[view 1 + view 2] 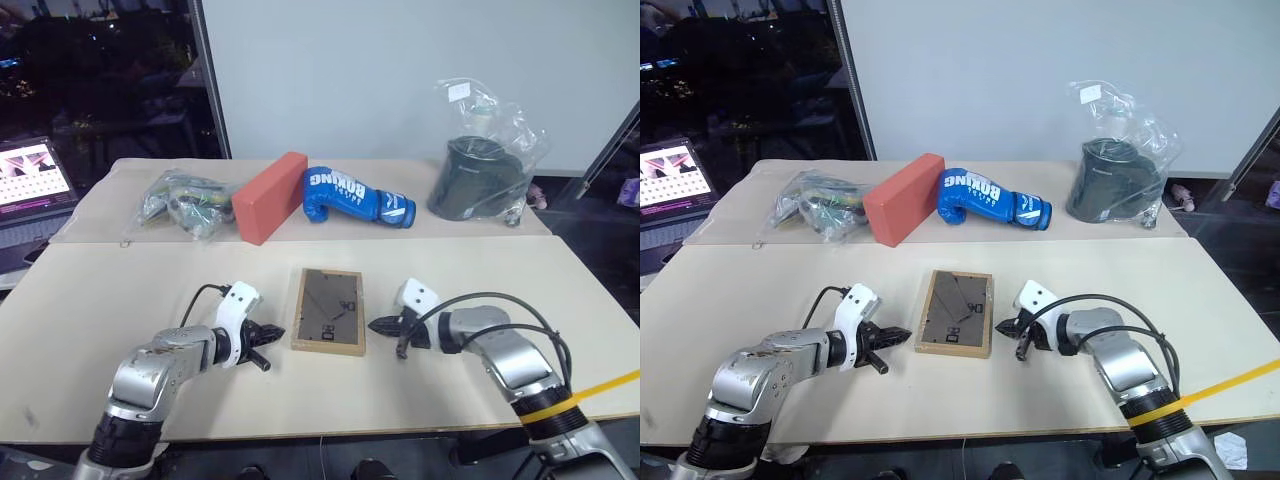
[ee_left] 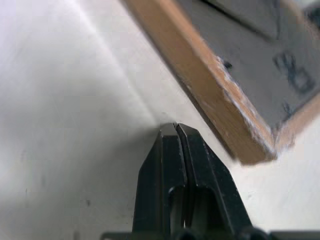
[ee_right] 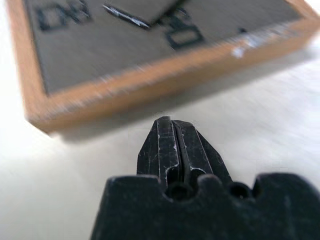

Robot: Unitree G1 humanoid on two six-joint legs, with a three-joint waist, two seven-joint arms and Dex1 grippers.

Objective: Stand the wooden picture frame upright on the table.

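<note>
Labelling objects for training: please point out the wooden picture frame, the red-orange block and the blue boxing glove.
wooden picture frame (image 1: pixel 328 308), left eye view, dark back panel.
red-orange block (image 1: pixel 270 198), left eye view, long side face.
blue boxing glove (image 1: pixel 345 193), left eye view, lettered cuff.

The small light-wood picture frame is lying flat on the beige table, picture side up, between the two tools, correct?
Not quite: the small light-wood picture frame lies flat on the beige table with its dark back up. The left eye view shows that back between the left tool and right tool.
</note>
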